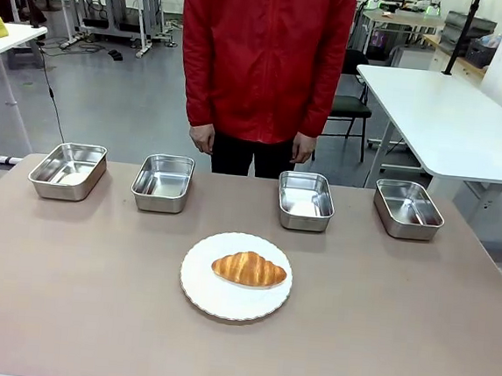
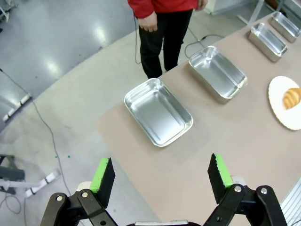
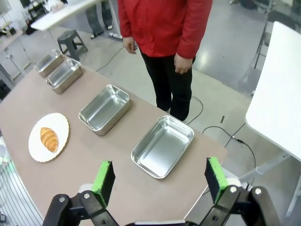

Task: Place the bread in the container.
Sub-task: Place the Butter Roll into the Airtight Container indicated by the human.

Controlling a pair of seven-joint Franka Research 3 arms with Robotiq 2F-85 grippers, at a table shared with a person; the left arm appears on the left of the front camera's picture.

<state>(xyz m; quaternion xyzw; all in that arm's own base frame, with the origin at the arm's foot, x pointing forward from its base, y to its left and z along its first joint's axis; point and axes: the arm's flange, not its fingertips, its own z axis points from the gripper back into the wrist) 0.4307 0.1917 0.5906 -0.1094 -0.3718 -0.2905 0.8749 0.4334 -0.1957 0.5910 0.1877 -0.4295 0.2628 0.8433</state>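
We begin with the counter (image 1: 64, 312), a wide brownish top that carries all the things. Behind its far edge, at about the middle, stands a person (image 1: 264, 57) in a red jacket with both arms hanging down. The person's right hand (image 1: 202, 137) and the person's left hand (image 1: 303, 148) hold nothing and do not touch the counter.

The left end effector (image 2: 162, 172) is wide open. Its green pads (image 2: 102, 175) stand well apart and nothing is between them. It hangs near the left edge of the counter. The right end effector (image 3: 160, 176) is wide open in the same way, also with nothing between its fingers, and it hangs near the right edge.

A round white plate (image 1: 223, 307) lies about in the middle of the counter, well apart from every edge.

Four shiny steel trays stand in one row along the far edge. The left-end container (image 1: 68, 170) is near the far left corner. The second container (image 1: 163, 182) and the third container (image 1: 305, 201) stand on the two sides of the person. The right-end container (image 1: 407, 209) is near the far right corner. Each one shows its bare bottom.

The bread (image 1: 249, 268), a golden-brown croissant, lies flat on the plate, a little toward the plate's far side. It is well apart from all four containers and inside none of them.
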